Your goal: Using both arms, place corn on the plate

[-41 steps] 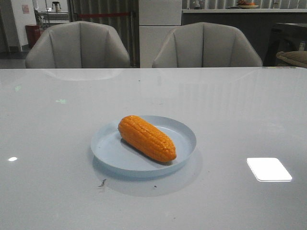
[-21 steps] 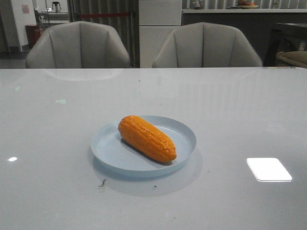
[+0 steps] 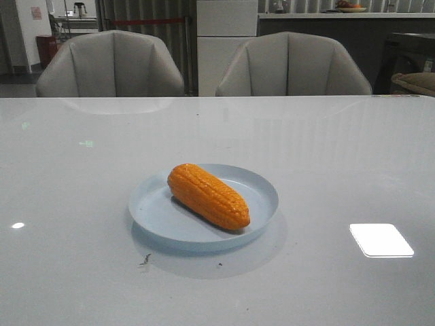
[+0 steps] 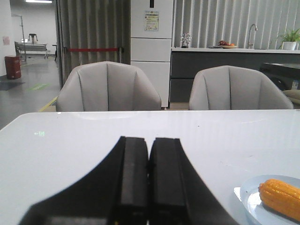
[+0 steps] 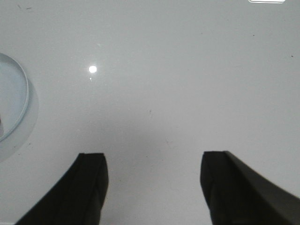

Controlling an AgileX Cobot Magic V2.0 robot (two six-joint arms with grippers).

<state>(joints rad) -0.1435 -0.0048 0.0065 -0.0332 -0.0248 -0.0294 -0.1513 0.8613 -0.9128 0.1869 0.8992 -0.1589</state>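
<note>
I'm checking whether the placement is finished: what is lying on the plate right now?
Only the corn lies on the plate, running diagonally across it. The patch of plate floor directly beneath the cob is covered, so anything under it cannot be seen.

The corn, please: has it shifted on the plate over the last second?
No. The corn lies at the same spot and angle on the plate.

Glossy ridged corn, smooth plastic plate, glossy reflective table
</note>
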